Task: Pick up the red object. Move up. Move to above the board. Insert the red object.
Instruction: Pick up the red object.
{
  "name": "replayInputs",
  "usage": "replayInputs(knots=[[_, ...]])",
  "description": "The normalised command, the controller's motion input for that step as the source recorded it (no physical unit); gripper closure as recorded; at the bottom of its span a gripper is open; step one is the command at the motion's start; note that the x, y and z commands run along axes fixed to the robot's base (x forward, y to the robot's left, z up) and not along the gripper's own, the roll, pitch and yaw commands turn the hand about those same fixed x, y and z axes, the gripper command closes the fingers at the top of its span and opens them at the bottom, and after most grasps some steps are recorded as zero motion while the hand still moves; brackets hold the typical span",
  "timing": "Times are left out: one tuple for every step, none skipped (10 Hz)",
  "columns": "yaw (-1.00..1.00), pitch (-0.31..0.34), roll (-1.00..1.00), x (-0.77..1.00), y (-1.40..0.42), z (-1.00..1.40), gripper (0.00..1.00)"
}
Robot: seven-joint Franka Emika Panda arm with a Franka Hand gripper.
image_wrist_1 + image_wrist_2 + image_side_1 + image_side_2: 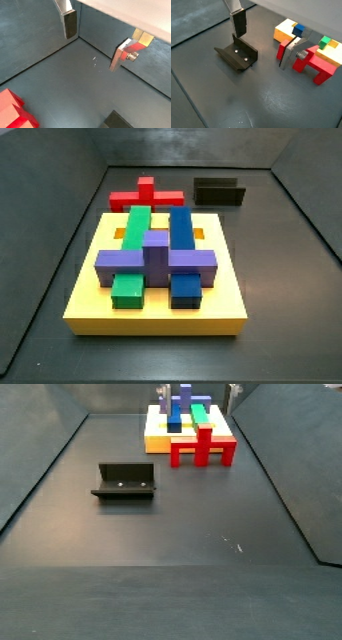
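The red object is a cross-shaped block standing on the floor just off the end of the yellow board. It shows in both side views and in both wrist views. The board carries blue, green and purple pieces. My gripper hangs open and empty above the floor, between the fixture and the red object; in a wrist view one finger overlaps the red object's edge. It also shows in a wrist view, with nothing between the pads.
The fixture stands on the dark floor beside the red object, also seen in a side view and a wrist view. Grey walls enclose the floor on all sides.
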Motion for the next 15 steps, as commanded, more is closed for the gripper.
replayInputs(knots=[[0.0,0.057,0.17,0.08,-0.33,-0.06,0.0],[0.16,0.0,0.21,0.0,-0.77,-0.21,0.0],[0.09,0.0,0.22,0.0,-0.86,-0.29,0.0],[0.0,-0.03,0.26,-0.12,-1.0,-0.37,0.0],[0.0,-0.081,0.26,-0.21,-1.0,-0.4,0.0],[0.01,-0.099,0.26,-0.26,-1.0,-0.41,0.0],[0.02,-0.083,0.35,-0.31,-0.9,-0.34,0.0],[0.27,-0.117,0.12,-0.25,-0.48,-0.17,0.0],[0.2,-0.067,0.22,-0.35,-0.4,-0.21,0.0],[0.13,-0.053,0.27,-0.26,-0.42,-0.19,0.0],[0.2,-0.01,0.26,-0.14,-0.33,-0.24,0.0],[0.28,-0.003,0.31,-0.07,-0.41,-0.29,0.0],[0.19,0.0,0.29,-0.06,-0.39,-0.28,0.0],[0.15,-0.004,0.21,-0.08,-0.25,-0.3,0.0],[0.07,-0.011,0.13,-0.09,-0.11,-0.34,0.0]])
